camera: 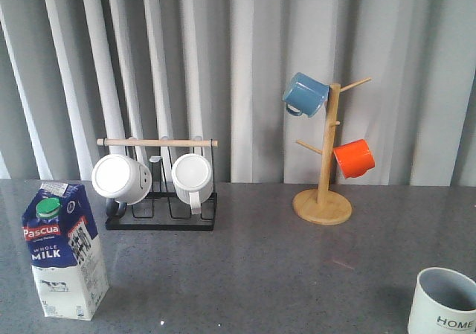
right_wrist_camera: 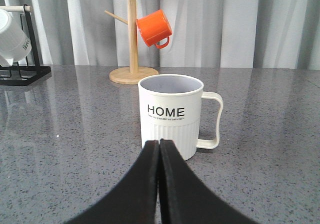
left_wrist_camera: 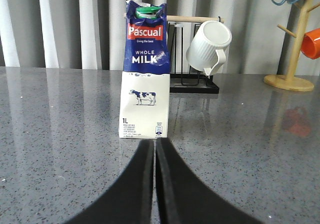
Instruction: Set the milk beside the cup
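The milk (camera: 63, 251), a tall blue-and-white carton with a green cap, stands upright at the front left of the table; it also shows in the left wrist view (left_wrist_camera: 145, 74). My left gripper (left_wrist_camera: 154, 143) is shut and empty, just short of the carton's base. The cup (camera: 445, 302), a pale smooth mug marked "HOME", stands at the front right corner; it also shows in the right wrist view (right_wrist_camera: 170, 114), handle to one side. My right gripper (right_wrist_camera: 160, 143) is shut and empty, right in front of the cup. Neither gripper shows in the front view.
A black wire rack (camera: 161, 200) with a wooden bar holds two plain white mugs (camera: 121, 178) at the back left. A wooden mug tree (camera: 326, 178) with a blue mug (camera: 304, 94) and an orange mug (camera: 353, 158) stands at the back right. Grey curtains hang behind.
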Action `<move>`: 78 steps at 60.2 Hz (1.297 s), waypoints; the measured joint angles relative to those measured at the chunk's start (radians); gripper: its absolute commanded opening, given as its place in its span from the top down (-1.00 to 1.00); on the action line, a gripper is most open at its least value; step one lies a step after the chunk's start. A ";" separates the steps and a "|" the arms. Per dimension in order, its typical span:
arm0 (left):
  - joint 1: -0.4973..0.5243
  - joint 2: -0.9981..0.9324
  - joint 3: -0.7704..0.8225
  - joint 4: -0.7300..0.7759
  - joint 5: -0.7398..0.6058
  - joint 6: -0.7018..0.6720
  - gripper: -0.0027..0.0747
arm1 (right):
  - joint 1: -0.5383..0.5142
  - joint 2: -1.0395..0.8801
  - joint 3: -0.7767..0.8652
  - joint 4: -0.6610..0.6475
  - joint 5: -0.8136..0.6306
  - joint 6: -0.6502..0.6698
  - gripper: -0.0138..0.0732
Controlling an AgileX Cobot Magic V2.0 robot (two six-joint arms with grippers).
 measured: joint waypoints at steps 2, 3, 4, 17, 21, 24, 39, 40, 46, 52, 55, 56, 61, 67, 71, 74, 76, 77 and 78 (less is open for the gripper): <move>0.000 0.000 0.000 0.000 0.000 0.000 0.95 | 0.000 0.000 0.000 0.000 0.000 0.000 0.70; 0.000 0.000 0.000 0.000 0.000 0.000 0.95 | 0.000 0.000 0.000 0.000 0.000 0.000 0.70; 0.000 0.000 0.000 0.000 0.000 0.000 0.95 | 0.000 0.000 0.000 -0.001 0.000 0.000 0.70; 0.000 0.000 0.000 0.000 0.000 0.000 0.95 | 0.000 0.000 0.000 -0.001 0.000 0.000 0.70; 0.000 0.000 0.000 0.000 0.000 0.000 0.95 | 0.000 0.000 0.000 -0.001 0.000 0.000 0.70; 0.000 0.000 0.000 0.000 0.000 0.000 0.95 | 0.000 0.000 0.000 0.001 -0.002 0.000 0.70; 0.000 0.000 0.000 0.000 0.000 0.000 0.95 | 0.000 0.000 0.000 0.156 -0.061 0.019 0.70; 0.000 0.000 0.000 0.000 0.000 0.000 0.95 | 0.000 0.000 0.000 0.177 -0.065 0.025 0.70; 0.000 0.000 0.000 0.000 0.000 0.000 0.95 | 0.000 0.000 0.000 0.279 -0.078 0.027 0.70; 0.000 0.000 0.000 0.000 0.000 0.000 0.95 | 0.000 0.000 0.000 0.368 -0.102 0.027 0.70; 0.000 0.000 0.000 0.000 0.000 0.000 0.95 | 0.000 0.000 0.000 0.401 -0.114 0.027 0.70; 0.000 0.000 0.000 0.000 0.000 0.000 0.95 | 0.000 0.000 0.000 0.410 -0.118 0.027 0.70; 0.000 0.000 0.000 0.000 0.000 0.000 0.95 | 0.000 0.000 0.000 0.427 -0.127 0.026 0.70; 0.000 0.000 0.000 0.000 0.000 0.000 0.95 | 0.000 0.000 0.000 0.431 -0.127 0.019 0.70; 0.000 0.000 0.000 0.000 0.000 0.000 0.95 | 0.000 0.000 0.000 0.432 -0.127 0.002 0.70; 0.000 0.000 0.000 0.000 0.000 0.000 0.95 | 0.000 0.000 0.000 0.433 -0.127 -0.004 0.70; 0.000 0.000 0.000 0.000 0.000 0.000 0.95 | 0.000 0.000 0.000 0.433 -0.127 -0.008 0.70; 0.000 0.000 0.000 0.000 0.000 0.000 0.95 | 0.000 0.000 0.000 0.434 -0.127 -0.011 0.70; 0.000 0.000 0.000 0.000 0.000 0.000 0.95 | 0.000 0.000 0.000 0.434 -0.127 -0.013 0.70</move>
